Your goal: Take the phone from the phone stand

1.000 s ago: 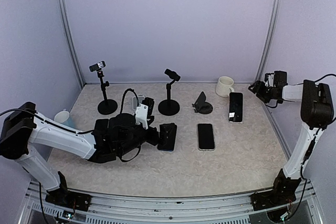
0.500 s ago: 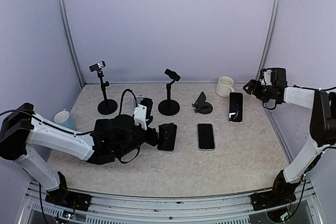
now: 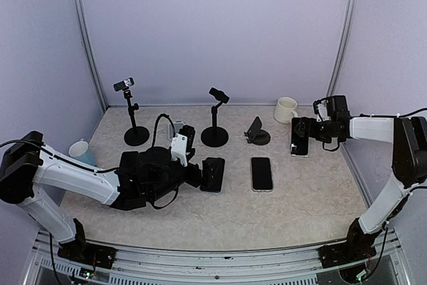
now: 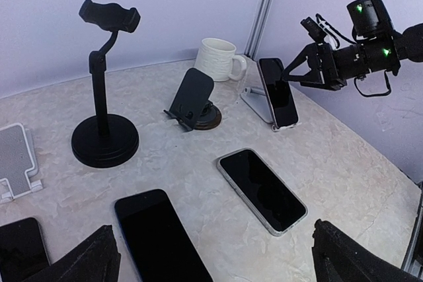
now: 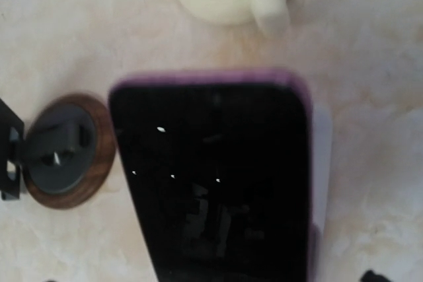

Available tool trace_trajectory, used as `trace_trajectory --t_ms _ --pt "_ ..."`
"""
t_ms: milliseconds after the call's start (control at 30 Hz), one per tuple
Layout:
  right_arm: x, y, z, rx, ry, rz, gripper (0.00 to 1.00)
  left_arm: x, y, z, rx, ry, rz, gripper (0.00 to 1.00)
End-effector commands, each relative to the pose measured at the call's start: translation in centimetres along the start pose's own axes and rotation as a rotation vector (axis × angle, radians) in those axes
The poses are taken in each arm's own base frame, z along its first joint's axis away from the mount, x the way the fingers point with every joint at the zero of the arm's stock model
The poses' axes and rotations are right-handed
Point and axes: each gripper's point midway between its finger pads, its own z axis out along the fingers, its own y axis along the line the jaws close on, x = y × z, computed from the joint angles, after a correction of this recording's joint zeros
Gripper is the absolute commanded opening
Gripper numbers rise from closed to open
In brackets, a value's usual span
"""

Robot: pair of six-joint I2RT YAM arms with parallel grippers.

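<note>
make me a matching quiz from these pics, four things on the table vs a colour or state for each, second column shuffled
Things:
1. mug
2. phone nearest the mug
3. silver-edged phone
4. small stand with round brown base

Colour or state:
a. lying flat on the table
b. holds no phone
c. cream white
d. leaning on a pale stand

Pairs: 1-c, 2-d, 3-a, 4-b
</note>
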Motion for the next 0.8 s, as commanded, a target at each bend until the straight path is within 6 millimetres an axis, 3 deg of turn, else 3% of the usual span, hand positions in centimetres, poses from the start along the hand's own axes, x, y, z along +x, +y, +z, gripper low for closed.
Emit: trace_trajectory --t_ms 0,500,767 --pt "2.3 0.0 1.1 0.033 0.049 -0.024 1.0 -0.8 -0.3 0.0 -0.003 -0.021 0.001 0.99" --pt "7.1 -0.9 3.8 0.108 0.149 -0.024 1.0 -0.9 -0.5 0.3 -0.005 -0.016 0.008 0.99" --pt "9.4 -1.1 3.4 0.114 0.176 -0.005 1.0 -0.8 -0.5 0.5 -0.007 -0.011 0.012 0.99"
